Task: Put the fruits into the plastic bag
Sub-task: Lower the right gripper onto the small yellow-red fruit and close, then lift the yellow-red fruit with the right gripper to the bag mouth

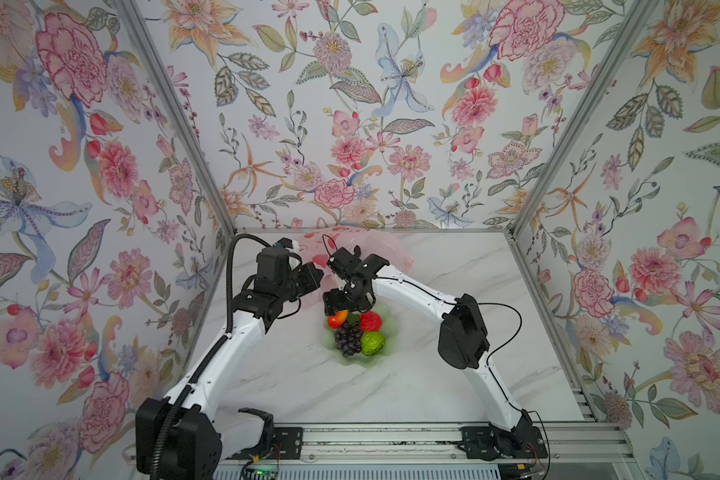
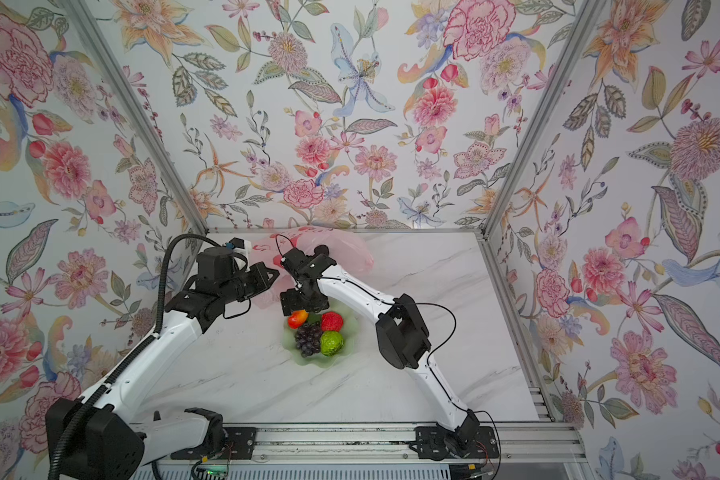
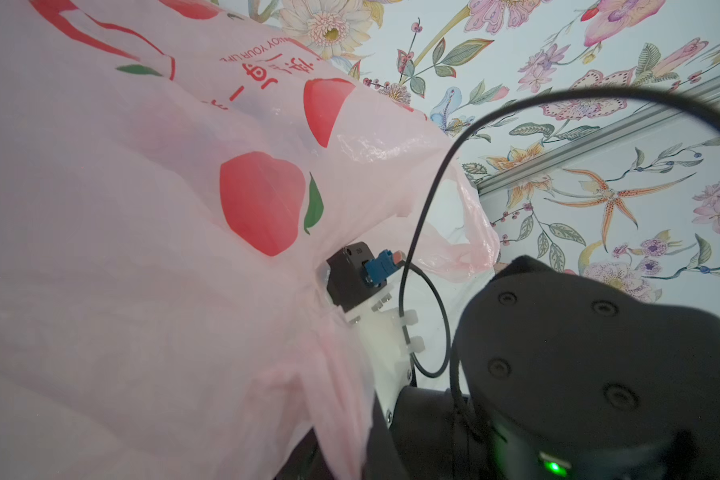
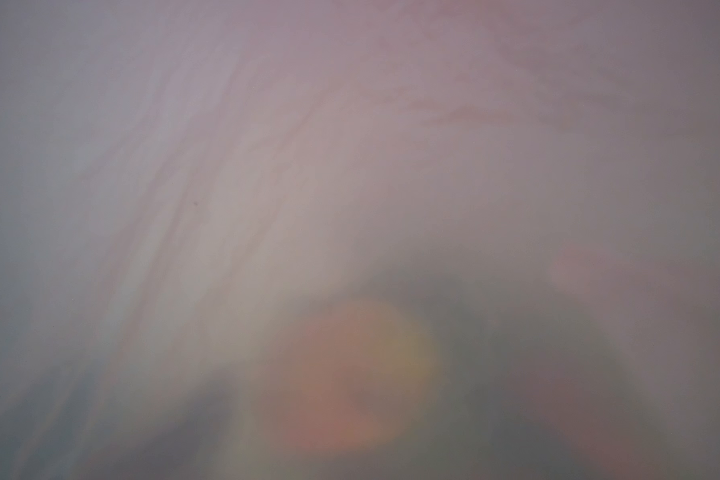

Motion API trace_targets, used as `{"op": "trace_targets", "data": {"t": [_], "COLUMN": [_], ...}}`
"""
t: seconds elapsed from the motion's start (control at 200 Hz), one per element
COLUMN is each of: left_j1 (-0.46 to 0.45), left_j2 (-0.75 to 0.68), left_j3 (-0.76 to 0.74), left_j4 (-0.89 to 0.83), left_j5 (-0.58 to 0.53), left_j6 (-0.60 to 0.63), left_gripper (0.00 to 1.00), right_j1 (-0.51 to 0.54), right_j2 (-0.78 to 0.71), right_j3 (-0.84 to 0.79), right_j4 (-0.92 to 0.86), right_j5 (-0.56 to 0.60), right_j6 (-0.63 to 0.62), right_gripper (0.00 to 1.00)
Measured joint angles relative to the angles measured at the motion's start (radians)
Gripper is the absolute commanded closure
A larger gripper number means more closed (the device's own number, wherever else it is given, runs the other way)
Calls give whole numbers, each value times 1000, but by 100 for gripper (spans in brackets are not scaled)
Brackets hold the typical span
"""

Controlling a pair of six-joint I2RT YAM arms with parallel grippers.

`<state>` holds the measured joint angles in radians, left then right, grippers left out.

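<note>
The pink plastic bag (image 1: 377, 246) lies at the back of the marble table, and a fold of it is drawn forward. My left gripper (image 1: 317, 277) is shut on that bunched fold; the left wrist view is filled by the plastic bag (image 3: 142, 249) with its red prints. In the dish lie an orange-red mango (image 1: 337, 319), a red strawberry (image 1: 370, 321), dark grapes (image 1: 348, 337) and a bumpy green fruit (image 1: 373, 343). My right gripper (image 1: 344, 308) hangs right over the mango, its jaws hidden. The right wrist lens is veiled by the plastic bag (image 4: 267, 145), with the mango (image 4: 341, 382) a blur behind it.
The pale green scalloped dish (image 1: 352, 360) stands mid-table, just in front of the bag. Floral walls with aluminium posts close in three sides. A metal rail (image 1: 371, 440) runs along the front edge. The right arm's wrist (image 3: 352, 276) presses into the bag film close to my left gripper.
</note>
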<state>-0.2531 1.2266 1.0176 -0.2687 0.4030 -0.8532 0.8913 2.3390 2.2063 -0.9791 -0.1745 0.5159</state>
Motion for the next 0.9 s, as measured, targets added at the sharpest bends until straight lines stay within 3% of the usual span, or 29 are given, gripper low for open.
{"op": "trace_targets", "data": {"t": [0.48, 0.901], "left_j1": [4, 5], "left_j2": [0, 0], "left_j3": [8, 8], "left_j4": [-11, -15], "left_j5": [0, 0], "left_j6": [1, 0], "left_gripper": [100, 100], "right_j1": [-10, -10], "right_j2": [55, 36], "right_j3": [27, 16], "right_j4": [5, 7], "right_j5": [-19, -9], "right_j6": [13, 15], "right_gripper": [42, 58]}}
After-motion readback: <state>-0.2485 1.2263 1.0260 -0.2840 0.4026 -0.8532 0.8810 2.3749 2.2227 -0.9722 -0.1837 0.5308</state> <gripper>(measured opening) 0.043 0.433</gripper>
